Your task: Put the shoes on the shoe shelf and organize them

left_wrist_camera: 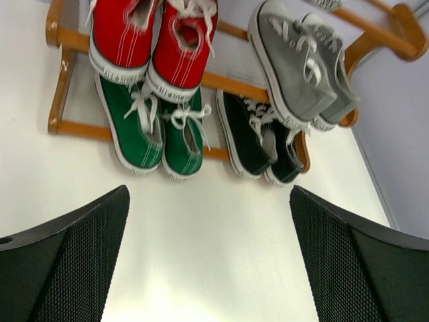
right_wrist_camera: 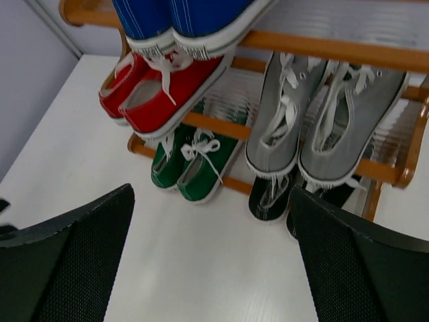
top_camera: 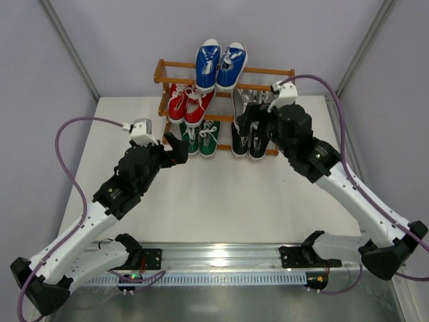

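**Top external: shoe shelf (top_camera: 175,65) loaded at far bench edge**

We log blue pair (top_camera: 220,65) top, red pair (top_camera: 190,104) mid, green pair (top_camera: 201,137) low.
Left wrist: left gripper (left_wrist_camera: 208,191) gapes wide, empty, before green; black pair (left_wrist_camera: 258,141) beside it.
Right wrist: right gripper (right_wrist_camera: 211,189) wide, empty, facing grey pair (right_wrist_camera: 315,127).

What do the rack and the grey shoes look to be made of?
The rack: probably varnished wood, orange-brown with glossy highlights on the round rails. The grey shoes: matte woven cloth, likely canvas, with visible stitching; white ribbed soles look like rubber.
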You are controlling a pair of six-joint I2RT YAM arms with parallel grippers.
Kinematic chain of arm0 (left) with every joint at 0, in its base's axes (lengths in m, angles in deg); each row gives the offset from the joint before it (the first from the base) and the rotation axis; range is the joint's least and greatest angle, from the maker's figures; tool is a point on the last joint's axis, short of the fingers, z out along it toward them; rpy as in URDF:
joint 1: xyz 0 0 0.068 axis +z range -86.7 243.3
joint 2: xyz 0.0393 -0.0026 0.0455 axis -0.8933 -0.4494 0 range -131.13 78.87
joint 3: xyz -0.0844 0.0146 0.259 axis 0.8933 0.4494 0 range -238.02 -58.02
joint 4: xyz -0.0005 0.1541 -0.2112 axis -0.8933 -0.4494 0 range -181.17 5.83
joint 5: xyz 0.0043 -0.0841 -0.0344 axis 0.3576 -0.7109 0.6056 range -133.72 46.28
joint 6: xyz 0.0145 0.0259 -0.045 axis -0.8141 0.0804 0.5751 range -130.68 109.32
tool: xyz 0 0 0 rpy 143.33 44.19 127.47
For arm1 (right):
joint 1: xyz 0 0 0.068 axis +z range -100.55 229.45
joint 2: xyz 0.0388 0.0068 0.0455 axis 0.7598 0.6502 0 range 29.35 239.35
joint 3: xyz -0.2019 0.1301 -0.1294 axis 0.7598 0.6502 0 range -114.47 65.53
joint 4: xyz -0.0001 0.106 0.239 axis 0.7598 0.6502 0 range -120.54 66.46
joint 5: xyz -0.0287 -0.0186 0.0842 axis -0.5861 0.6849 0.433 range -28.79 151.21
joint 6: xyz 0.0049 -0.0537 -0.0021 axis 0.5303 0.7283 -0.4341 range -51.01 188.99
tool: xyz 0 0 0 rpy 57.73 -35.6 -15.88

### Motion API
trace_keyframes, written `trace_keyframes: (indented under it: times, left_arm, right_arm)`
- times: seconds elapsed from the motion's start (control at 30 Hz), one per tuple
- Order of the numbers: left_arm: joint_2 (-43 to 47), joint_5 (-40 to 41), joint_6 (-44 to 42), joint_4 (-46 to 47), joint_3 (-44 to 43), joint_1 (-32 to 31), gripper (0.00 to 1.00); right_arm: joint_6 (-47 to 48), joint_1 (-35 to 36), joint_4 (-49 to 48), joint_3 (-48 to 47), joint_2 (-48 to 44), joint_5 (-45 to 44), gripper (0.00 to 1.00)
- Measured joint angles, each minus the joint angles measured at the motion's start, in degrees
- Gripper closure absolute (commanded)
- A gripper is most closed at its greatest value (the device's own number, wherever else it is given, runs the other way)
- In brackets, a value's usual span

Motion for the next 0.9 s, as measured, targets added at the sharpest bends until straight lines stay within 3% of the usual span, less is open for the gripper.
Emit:
trace_keyframes:
  times: [0.37,0.57,0.73,0.87,0.9]
  left_arm:
    - [10.4,-3.6,4.2,-8.1,11.5,-0.1,0.0]
    - [15.9,-3.7,4.7,-11.0,12.9,-0.1,0.0]
    - [17.9,-3.6,4.7,-12.7,13.1,-0.1,0.0]
    - [18.1,-3.5,4.7,-13.5,13.5,-0.1,0.0]
    - [18.2,-3.5,4.7,-13.7,13.7,-0.1,0.0]
  right_arm:
    - [3.8,0.0,-4.9,-30.9,28.4,-4.9,0.03]
    - [3.8,0.0,-5.3,-36.5,37.7,-12.5,0.03]
    - [4.4,0.0,-6.1,-40.6,43.1,-16.4,0.09]
    - [5.8,0.0,-6.5,-45.1,46.2,-18.1,0.17]
    - [6.2,0.0,-6.8,-45.9,46.8,-18.6,0.23]
